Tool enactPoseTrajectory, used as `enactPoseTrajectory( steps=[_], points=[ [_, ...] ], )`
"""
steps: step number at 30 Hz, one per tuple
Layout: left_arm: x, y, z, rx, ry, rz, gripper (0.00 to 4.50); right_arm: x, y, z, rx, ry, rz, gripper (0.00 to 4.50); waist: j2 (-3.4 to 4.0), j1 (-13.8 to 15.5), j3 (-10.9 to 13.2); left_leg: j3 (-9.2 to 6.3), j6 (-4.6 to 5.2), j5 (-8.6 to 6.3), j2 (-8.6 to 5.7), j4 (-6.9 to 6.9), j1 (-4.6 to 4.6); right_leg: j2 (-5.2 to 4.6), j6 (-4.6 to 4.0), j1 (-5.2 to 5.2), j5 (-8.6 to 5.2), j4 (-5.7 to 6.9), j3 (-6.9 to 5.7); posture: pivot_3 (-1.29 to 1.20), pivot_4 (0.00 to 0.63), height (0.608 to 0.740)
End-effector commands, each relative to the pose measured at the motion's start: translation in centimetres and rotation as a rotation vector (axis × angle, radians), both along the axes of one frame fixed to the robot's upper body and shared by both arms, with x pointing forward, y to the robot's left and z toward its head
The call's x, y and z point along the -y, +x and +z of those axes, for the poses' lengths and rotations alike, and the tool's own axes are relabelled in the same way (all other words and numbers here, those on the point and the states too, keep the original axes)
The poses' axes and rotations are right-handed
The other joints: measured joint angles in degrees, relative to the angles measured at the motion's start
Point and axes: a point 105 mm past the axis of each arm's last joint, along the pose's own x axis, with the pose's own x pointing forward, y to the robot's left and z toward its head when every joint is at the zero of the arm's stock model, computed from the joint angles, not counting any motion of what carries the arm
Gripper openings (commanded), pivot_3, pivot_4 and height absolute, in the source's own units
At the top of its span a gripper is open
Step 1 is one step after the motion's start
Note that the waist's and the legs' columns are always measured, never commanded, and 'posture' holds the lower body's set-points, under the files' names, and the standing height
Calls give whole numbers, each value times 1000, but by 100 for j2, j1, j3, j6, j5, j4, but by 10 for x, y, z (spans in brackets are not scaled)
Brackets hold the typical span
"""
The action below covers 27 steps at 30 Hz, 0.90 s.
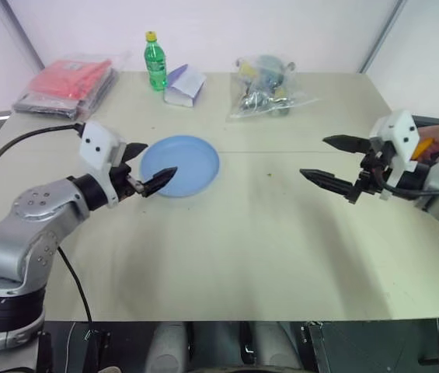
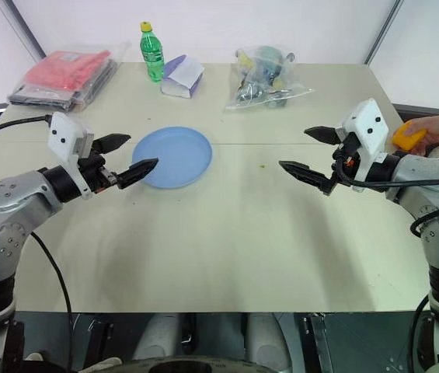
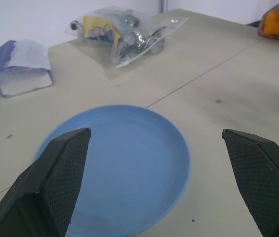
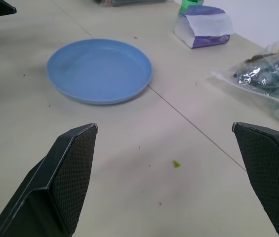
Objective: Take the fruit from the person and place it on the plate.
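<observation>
- One plate (image 2: 174, 155) is seen on the table (image 2: 227, 249), left of centre; it is round, shallow and light blue, and nothing is held in it.
- One clear bag (image 2: 266, 76) is lying at the far edge of the table, stuffed with mixed small items that cannot be told apart.
- One flat clear packet (image 2: 65, 76) with red contents is seen at the far left corner.
- One green bottle (image 2: 151, 53) with a yellow cap is standing upright at the far edge, just beside one small white and purple box (image 2: 182, 76).
- One fruit (image 2: 408, 137) is seen at the table's right edge, held in the person's hand (image 2: 437, 130); it is orange-yellow, rounded and slightly blocky, and partly covered by the fingers.
- The fruit is kept well apart from the plate, with the right gripper (image 2: 306, 151) between them.
- The right gripper is held above the table with its two black fingers spread wide, nothing being pinched.
- The left gripper (image 2: 130, 155) is held just beside the plate's left rim, its fingers likewise spread wide and empty.
- Two grippers are counted in all, both pointed towards the middle of the table.
</observation>
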Motion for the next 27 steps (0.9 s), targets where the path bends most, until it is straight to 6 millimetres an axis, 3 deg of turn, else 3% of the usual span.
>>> enactPoseTrajectory(
  steps=[1, 27],
  points=[
    [-2, -4, 15, 68, 6, 16, 4461, 0, -2, 11, 52, 5, -1, 4500, 0, -4, 0, 0, 0, 0, 0, 0, 0, 0, 0, 0, 0, 0, 0, 0, 150, 731],
    [0, 0, 18, 73, 23, -3, 4461, -10, 0, 12, 71, 24, 7, 4500, 0, -1, 0, 0, 0, 0, 0, 0, 0, 1, 0, 0, 0, 0, 0, 0, 150, 731]
  ],
)
